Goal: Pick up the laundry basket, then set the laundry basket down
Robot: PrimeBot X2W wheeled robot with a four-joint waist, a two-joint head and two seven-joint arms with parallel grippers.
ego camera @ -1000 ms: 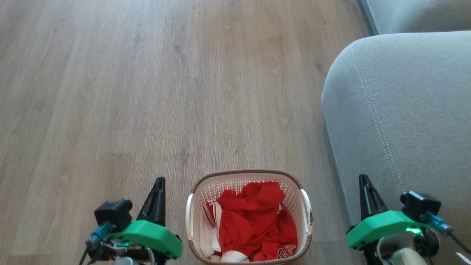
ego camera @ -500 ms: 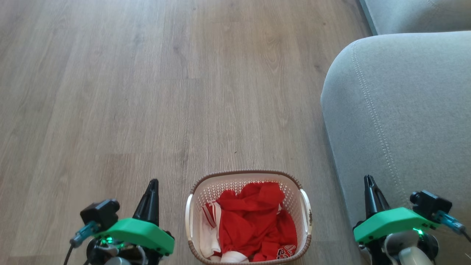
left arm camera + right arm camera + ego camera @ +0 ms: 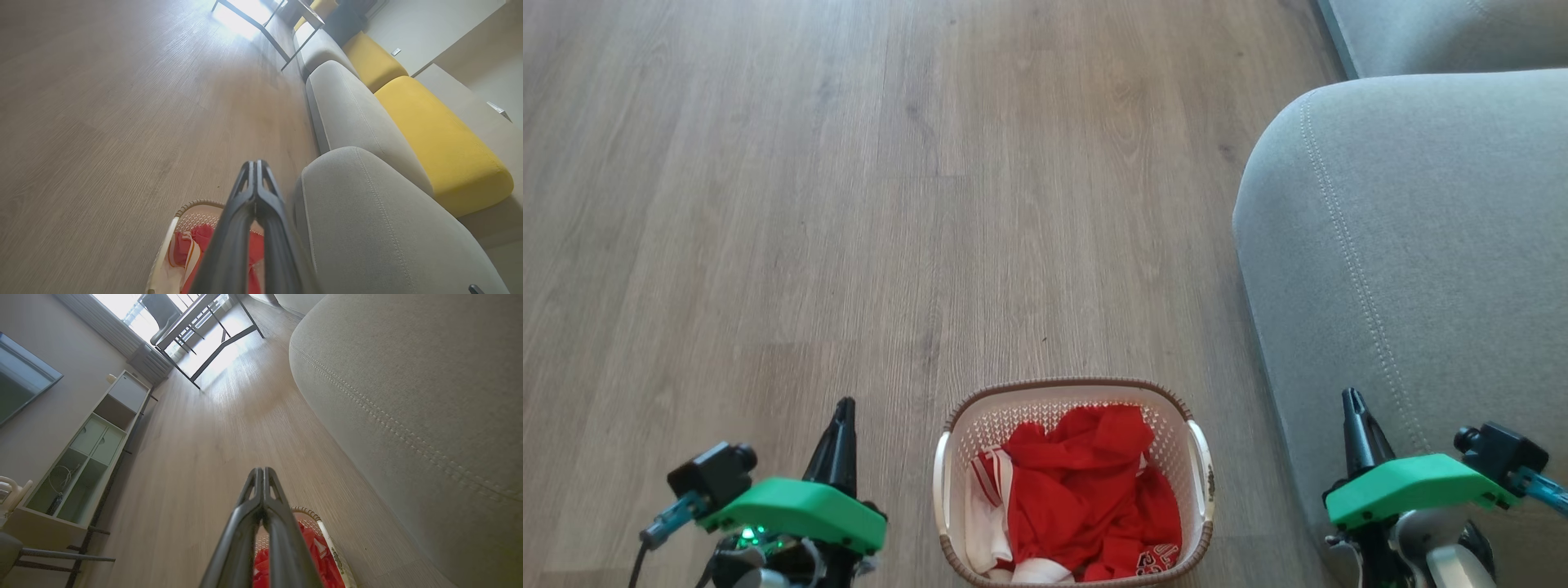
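Observation:
The laundry basket (image 3: 1188,416) stands on the wood floor at the bottom middle of the head view, white with lattice walls, a brown rim and white side handles, holding red and white clothes. My left gripper (image 3: 843,406) is shut and hangs to its left, apart from it. My right gripper (image 3: 1352,398) is shut too, well off to the basket's right, in front of the grey sofa arm. In the left wrist view the shut fingers (image 3: 256,164) cover part of the basket (image 3: 192,204). The right wrist view has its gripper (image 3: 262,470) over the basket's rim (image 3: 304,510).
A grey sofa arm (image 3: 1405,229) fills the right side, close to the basket. Yellow cushions (image 3: 437,139) lie further along the sofa. A shelf unit (image 3: 86,453) and a table frame (image 3: 212,339) stand across the room. Open wood floor (image 3: 849,204) stretches ahead and left.
Both grippers have drawn outward, away from the basket: the left one further left, the right one further right. The basket has stayed put.

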